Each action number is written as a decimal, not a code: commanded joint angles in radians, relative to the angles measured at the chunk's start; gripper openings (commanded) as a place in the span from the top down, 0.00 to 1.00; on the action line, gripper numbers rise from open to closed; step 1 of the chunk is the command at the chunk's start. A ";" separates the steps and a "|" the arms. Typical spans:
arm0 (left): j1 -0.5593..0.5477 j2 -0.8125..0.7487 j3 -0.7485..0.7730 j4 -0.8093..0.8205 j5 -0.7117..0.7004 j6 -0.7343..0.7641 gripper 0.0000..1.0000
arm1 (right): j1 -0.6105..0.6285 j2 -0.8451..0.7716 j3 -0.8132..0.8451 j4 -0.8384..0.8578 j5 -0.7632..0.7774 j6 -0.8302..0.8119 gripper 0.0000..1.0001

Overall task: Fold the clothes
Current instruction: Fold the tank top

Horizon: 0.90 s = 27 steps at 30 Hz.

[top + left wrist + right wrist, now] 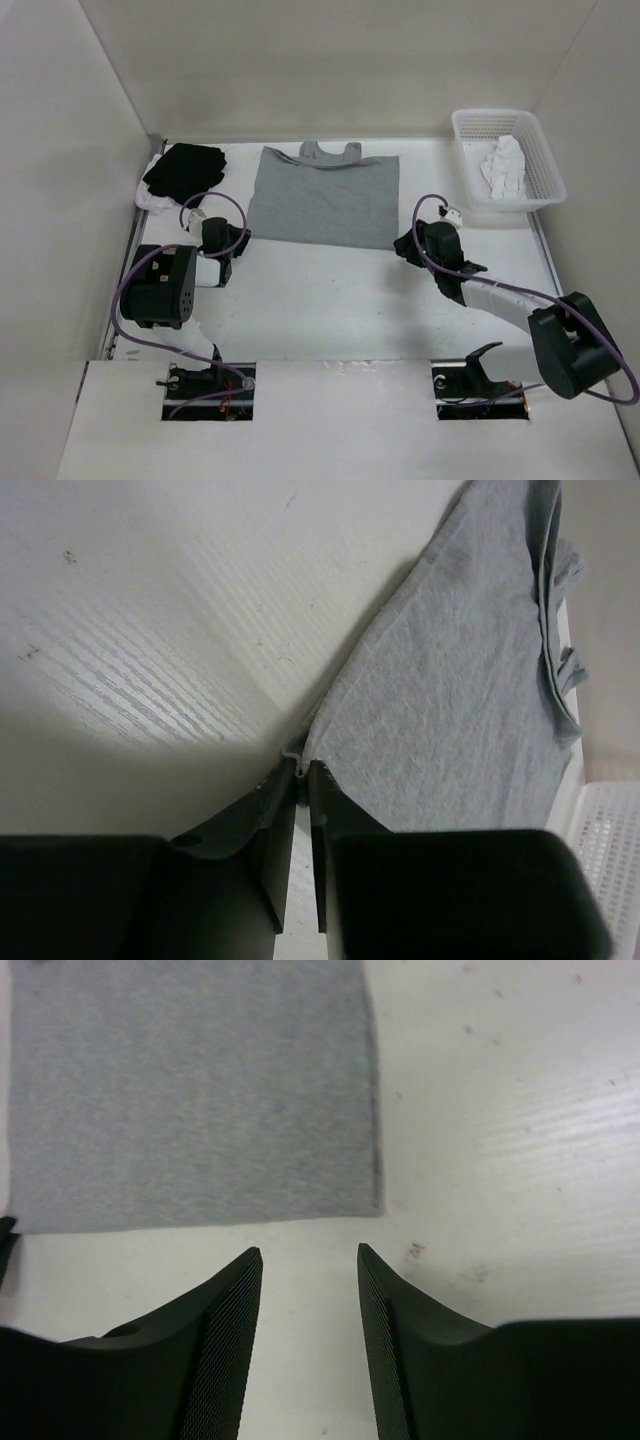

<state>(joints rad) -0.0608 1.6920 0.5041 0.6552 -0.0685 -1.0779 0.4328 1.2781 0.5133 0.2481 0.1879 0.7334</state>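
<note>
Basket (500, 113) of white plastic lattice at the far right corner of the tabletop (330, 300), upright, holding one crumpled white garment (503, 165) heaped toward its left side and below the rim. Nothing else to be made out inside. Well apart from it, at the far middle of the tabletop, grey garment (322, 198) spread flat as a wide rectangle, neckline and straps toward the far edge, near hem facing the arms. At the far left corner, black garment (185, 170) bunched in a pile on top of a white cloth (152, 200), loose on the tabletop and in no container. Left gripper (302, 770) down at the near left corner of the grey garment, jaws drawn narrow with a small fold of the hem pinched between the tips; fabric there slightly lifted and creased. Right gripper (310, 1255) low over bare tabletop just short of the near right corner of the grey garment, jaws standing wide apart, holding nothing and not touching the cloth. From the left wrist view, a piece of the basket's lattice beyond the garment's far side.
</note>
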 commanded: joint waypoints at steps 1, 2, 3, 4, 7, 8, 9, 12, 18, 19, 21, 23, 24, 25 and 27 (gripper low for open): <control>-0.001 -0.006 0.004 0.044 -0.005 -0.024 0.92 | -0.039 0.065 -0.010 0.066 0.009 0.070 0.51; -0.006 -0.014 0.002 0.044 -0.011 -0.022 0.92 | -0.047 0.094 -0.003 0.074 0.002 0.080 0.51; -0.010 -0.028 -0.002 0.044 -0.022 -0.017 0.93 | -0.047 0.122 0.008 0.080 -0.002 0.081 0.51; -0.013 -0.044 -0.007 0.044 -0.033 -0.016 0.94 | -0.047 0.153 0.023 0.082 -0.004 0.084 0.51; -0.027 -0.081 -0.021 0.037 -0.056 0.002 0.94 | -0.042 0.208 0.054 0.085 -0.005 0.104 0.53; -0.027 -0.090 -0.027 0.037 -0.057 0.004 0.94 | -0.042 0.216 0.062 0.085 -0.004 0.110 0.53; -0.029 -0.095 -0.032 0.037 -0.057 0.004 0.94 | -0.042 0.227 0.070 0.085 -0.004 0.115 0.53; -0.029 -0.107 -0.044 0.041 -0.057 0.006 0.94 | -0.042 0.260 0.093 0.085 -0.005 0.129 0.53; -0.035 -0.091 -0.045 0.055 -0.054 0.007 0.95 | -0.042 0.303 0.117 0.083 -0.008 0.161 0.56; -0.035 -0.086 -0.045 0.060 -0.053 0.007 0.95 | -0.042 0.309 0.119 0.086 -0.005 0.169 0.56; -0.037 -0.077 -0.045 0.069 -0.053 0.006 0.95 | -0.042 0.323 0.128 0.086 0.001 0.179 0.61; -0.038 -0.069 -0.045 0.076 -0.050 0.003 0.95 | -0.042 0.342 0.137 0.086 -0.004 0.187 0.67; -0.038 -0.068 -0.045 0.078 -0.048 0.003 0.95 | -0.042 0.349 0.139 0.086 -0.008 0.192 0.70; -0.038 -0.066 -0.047 0.081 -0.048 0.003 0.95 | -0.042 0.354 0.139 0.088 -0.011 0.196 0.72; -0.038 -0.068 -0.049 0.081 -0.048 0.003 0.95 | -0.042 0.360 0.133 0.100 -0.013 0.202 0.77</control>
<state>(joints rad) -0.0944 1.6199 0.4709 0.6712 -0.1085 -1.0809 0.3870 1.6192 0.6277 0.3164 0.1822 0.9115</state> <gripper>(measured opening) 0.054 0.239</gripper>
